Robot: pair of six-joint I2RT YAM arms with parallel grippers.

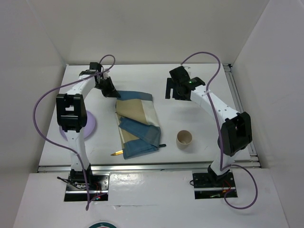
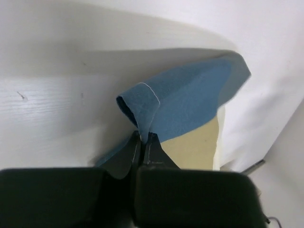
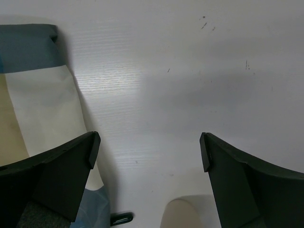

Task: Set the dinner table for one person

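The white dinner table (image 1: 190, 118) carries a crumpled blue-and-tan cloth placemat (image 1: 137, 121) at its middle. My left gripper (image 1: 114, 93) is shut on the placemat's far left corner; in the left wrist view the blue corner (image 2: 142, 107) is pinched between the jaws and stands up folded. My right gripper (image 1: 172, 89) is open and empty above bare table, right of the placemat's far right corner (image 3: 33, 42). A beige cup (image 1: 185, 138) stands upright at the near right and shows in the right wrist view (image 3: 187, 213). A lilac plate (image 1: 90, 123) lies at the left, partly under my left arm.
A gold-tipped utensil (image 1: 117, 153) pokes out from under the placemat's near left edge, and a black handle end (image 1: 162, 145) sticks out at its near right, also in the right wrist view (image 3: 122, 218). White walls enclose the table on three sides.
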